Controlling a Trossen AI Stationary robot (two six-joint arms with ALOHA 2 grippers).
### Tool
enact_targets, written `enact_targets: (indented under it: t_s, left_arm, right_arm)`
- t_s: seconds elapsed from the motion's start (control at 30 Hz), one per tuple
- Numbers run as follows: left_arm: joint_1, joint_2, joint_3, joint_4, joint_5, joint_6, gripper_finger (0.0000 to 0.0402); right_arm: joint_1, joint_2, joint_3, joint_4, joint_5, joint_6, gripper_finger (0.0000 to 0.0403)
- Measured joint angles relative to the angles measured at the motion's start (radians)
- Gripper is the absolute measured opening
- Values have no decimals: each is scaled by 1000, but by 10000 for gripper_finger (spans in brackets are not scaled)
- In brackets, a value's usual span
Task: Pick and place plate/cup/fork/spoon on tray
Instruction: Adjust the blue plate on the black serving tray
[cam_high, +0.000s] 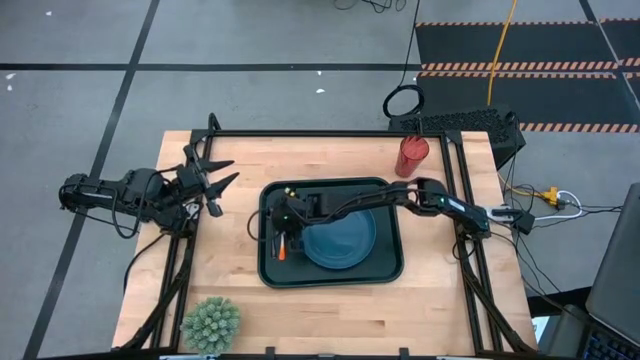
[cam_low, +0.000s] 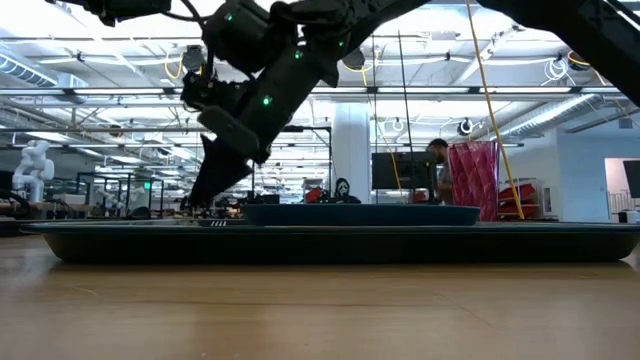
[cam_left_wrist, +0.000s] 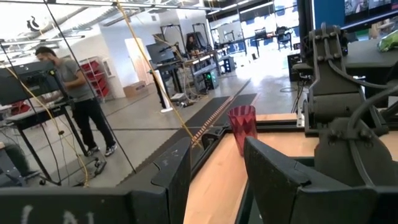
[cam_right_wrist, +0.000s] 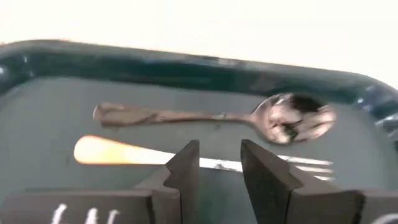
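The fork (cam_right_wrist: 186, 155), with an orange handle and silver tines, lies flat on the dark tray (cam_high: 385, 268) beside the silver spoon (cam_right_wrist: 217, 116). The right gripper (cam_right_wrist: 219, 168) hangs just over the fork, fingers narrowly apart, holding nothing. The blue plate (cam_high: 345, 240) is also on the tray. The red cup (cam_high: 411, 155) stands on the table. The left gripper (cam_high: 215, 180) waits partly open at the table's left edge.

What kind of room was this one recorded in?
Probably a big open robotics lab or workshop: exposed ceiling lights and pipework, hazard-striped floor mats, and benches with monitors where a person stands.
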Motion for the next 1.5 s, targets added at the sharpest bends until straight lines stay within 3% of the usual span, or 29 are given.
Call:
enact_targets:
  t_s: [0.8,1.07,1.3,1.5]
  left_arm:
    - [0,0,0,-1,7,-2,152]
    - [0,0,0,-6,20,-17,152]
    - [0,8,0,5,27,-18,152]
    - [0,28,-1,63,26,-16,152]
  right_arm:
    - [20,-21,0,-92,-2,5,112]
    - [10,-76,1,-274,131,11,112]
    - [-4,-135,0,-452,160,128,112]
    - [12,-252,-146,-443,188,231,112]
